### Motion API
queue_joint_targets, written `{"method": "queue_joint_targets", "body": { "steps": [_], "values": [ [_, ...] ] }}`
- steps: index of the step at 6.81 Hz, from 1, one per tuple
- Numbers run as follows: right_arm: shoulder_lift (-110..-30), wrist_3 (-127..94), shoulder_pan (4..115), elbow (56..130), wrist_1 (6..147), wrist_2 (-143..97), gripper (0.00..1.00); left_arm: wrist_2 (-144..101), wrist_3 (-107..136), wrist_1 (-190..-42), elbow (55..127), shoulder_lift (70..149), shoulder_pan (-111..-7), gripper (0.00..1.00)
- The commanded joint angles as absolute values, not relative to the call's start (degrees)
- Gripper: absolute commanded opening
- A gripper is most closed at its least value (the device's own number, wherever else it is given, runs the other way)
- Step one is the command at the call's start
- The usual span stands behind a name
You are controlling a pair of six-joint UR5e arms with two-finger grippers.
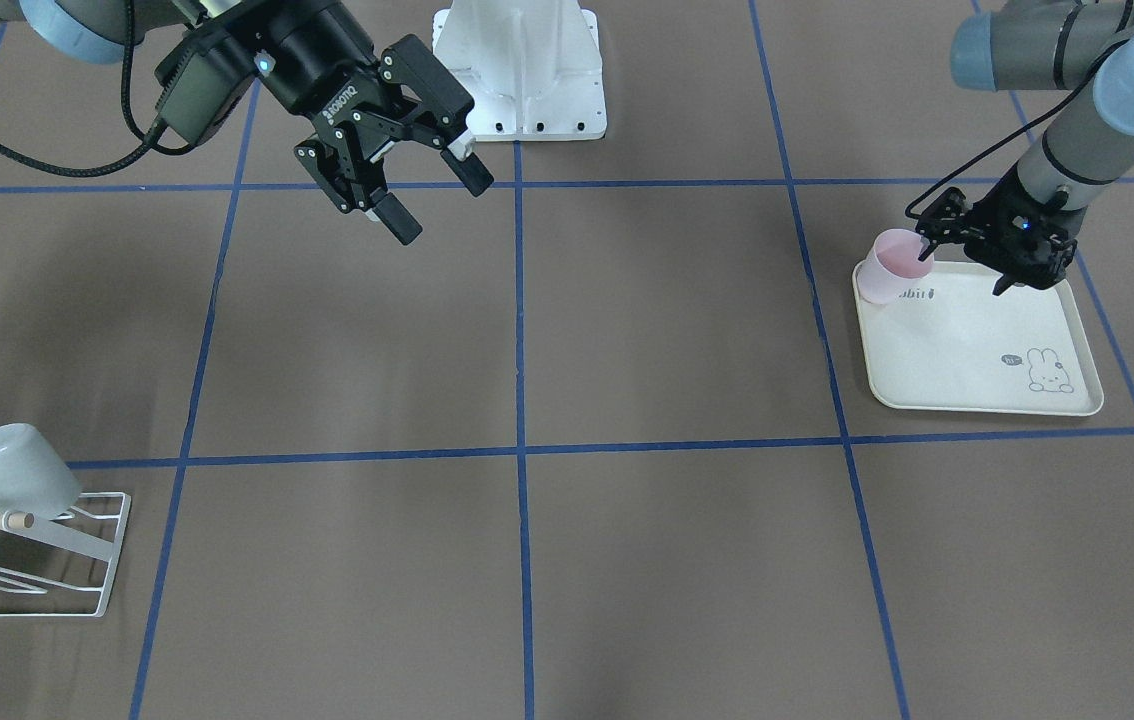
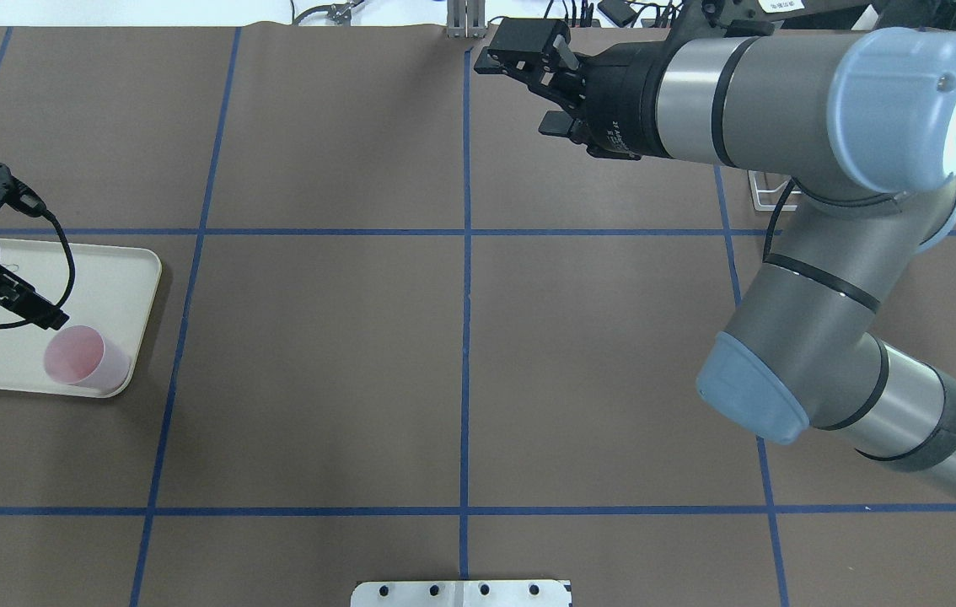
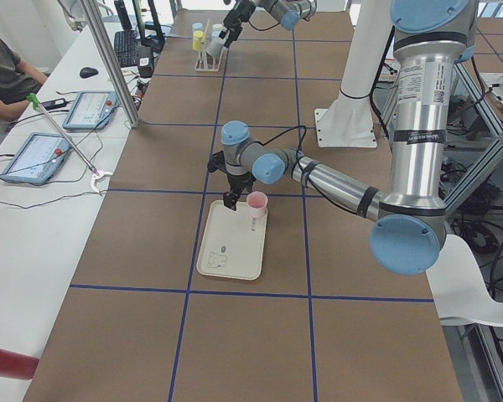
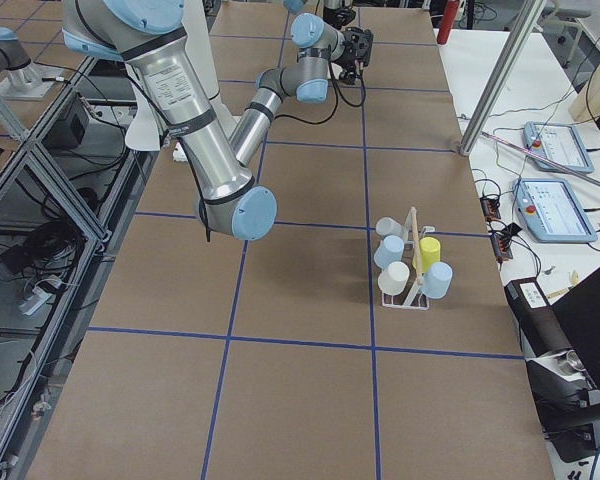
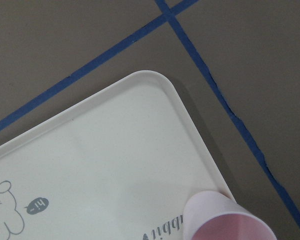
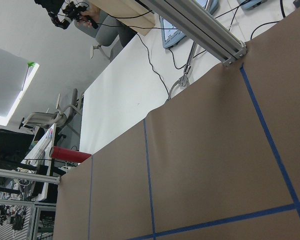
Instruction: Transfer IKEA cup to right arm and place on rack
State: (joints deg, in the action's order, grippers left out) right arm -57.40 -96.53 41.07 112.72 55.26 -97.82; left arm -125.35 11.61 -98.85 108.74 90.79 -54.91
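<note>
While the right gripper (image 1: 442, 203) hangs with fingers spread and empty, well apart, the pink cup (image 1: 887, 265) sits in the tray (image 1: 977, 340) corner, one finger of the spread, empty left gripper (image 1: 963, 268) at its rim.

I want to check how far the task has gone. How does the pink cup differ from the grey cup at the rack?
The pink cup stands upright, mouth up; the grey cup is tilted, mouth toward the rack. The pink cup sits in a corner of the tray, by the open left gripper; the grey cup sits on the rack. Both are plain, handleless cups.
</note>
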Motion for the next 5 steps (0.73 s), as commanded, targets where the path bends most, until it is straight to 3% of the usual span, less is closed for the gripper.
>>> {"method": "queue_joint_targets", "body": {
  "steps": [1, 5],
  "values": [
    [-57.31, -97.64, 41.04, 112.68, 55.11, -97.82, 1.00, -125.42, 11.95, -99.23, 106.79, 91.32, -54.58, 1.00],
    [-57.48, -97.73, 41.04, 112.76, 55.02, -97.82, 1.00, -125.51, 12.13, -98.71, 106.53, 91.23, -53.71, 1.00]
  ]
}}
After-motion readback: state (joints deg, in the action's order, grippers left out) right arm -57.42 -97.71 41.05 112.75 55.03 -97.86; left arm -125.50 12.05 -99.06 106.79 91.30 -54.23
